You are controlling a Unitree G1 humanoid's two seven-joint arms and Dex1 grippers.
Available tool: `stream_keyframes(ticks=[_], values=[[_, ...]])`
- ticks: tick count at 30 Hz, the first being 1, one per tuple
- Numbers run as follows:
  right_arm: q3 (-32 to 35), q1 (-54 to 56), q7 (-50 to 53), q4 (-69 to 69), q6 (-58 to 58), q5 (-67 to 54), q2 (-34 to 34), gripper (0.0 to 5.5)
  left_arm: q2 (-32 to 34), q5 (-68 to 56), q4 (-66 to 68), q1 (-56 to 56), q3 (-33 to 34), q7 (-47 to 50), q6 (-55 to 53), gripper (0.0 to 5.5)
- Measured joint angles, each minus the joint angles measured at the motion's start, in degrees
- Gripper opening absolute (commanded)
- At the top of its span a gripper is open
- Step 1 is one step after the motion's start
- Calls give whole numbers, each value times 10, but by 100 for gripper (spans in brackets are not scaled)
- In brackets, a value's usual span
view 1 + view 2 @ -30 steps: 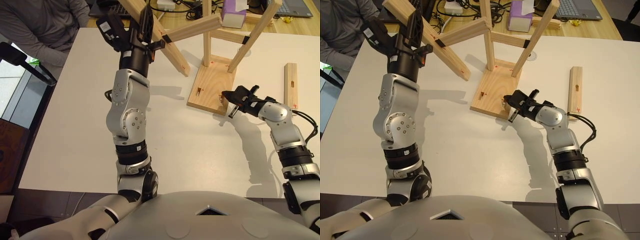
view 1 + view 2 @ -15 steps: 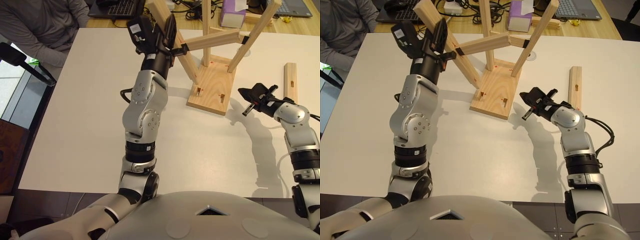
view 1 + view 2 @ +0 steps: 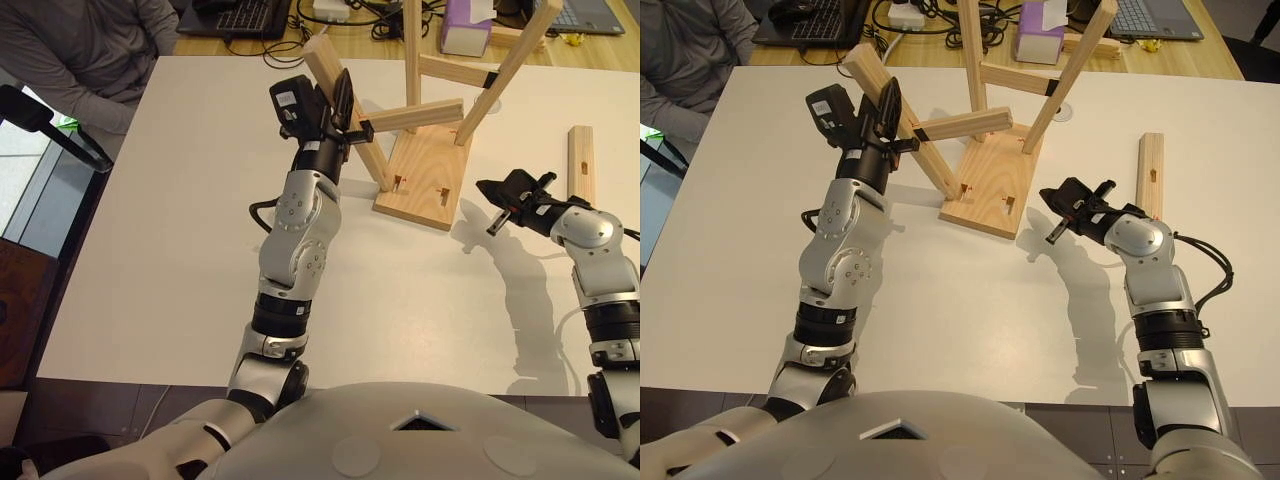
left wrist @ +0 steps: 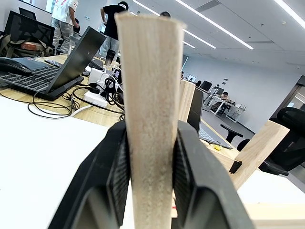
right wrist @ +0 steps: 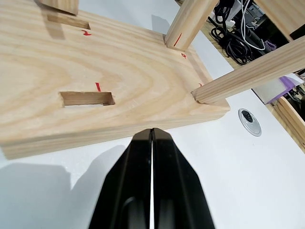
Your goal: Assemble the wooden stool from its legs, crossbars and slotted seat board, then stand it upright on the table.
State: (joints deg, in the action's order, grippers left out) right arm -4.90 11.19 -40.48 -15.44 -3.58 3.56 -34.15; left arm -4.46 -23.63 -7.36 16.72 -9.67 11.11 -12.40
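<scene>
Both our grippers are closed: the left gripper (image 4: 151, 148) clamps a tilted leg (image 4: 150, 71) ending at a slot (image 5: 69, 21) of the board (image 3: 425, 172) on the table (image 3: 180, 200), the right gripper (image 5: 151, 138) hovers empty beside that board.

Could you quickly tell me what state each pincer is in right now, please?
Left pincer: closed on the wooden leg.
Right pincer: closed, holding nothing.

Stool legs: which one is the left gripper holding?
The tilted leg, foot by a seat board slot. Two other legs stand in the board; the loose leg lies flat.
</scene>
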Motion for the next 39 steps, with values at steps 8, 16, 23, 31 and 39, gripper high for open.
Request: stream_keyframes(ticks=[8,16,23,31,39], values=[[0,-1,1,12,5,-3,4,0,0,2,49,1,-30,-25,40,103],[-2,-2,1,14,5,-4,6,0,-11,30,95,35,-37,-31,55,103],[-2,-23,2,17,4,-5,8,0,-23,63,80,64,-51,-32,-10,103],[-4,-27,11,19,4,-5,19,0,-46,113,132,102,-48,-53,-18,103],[-6,-35,13,18,3,-5,21,0,-63,113,164,113,-9,-80,5,103]])
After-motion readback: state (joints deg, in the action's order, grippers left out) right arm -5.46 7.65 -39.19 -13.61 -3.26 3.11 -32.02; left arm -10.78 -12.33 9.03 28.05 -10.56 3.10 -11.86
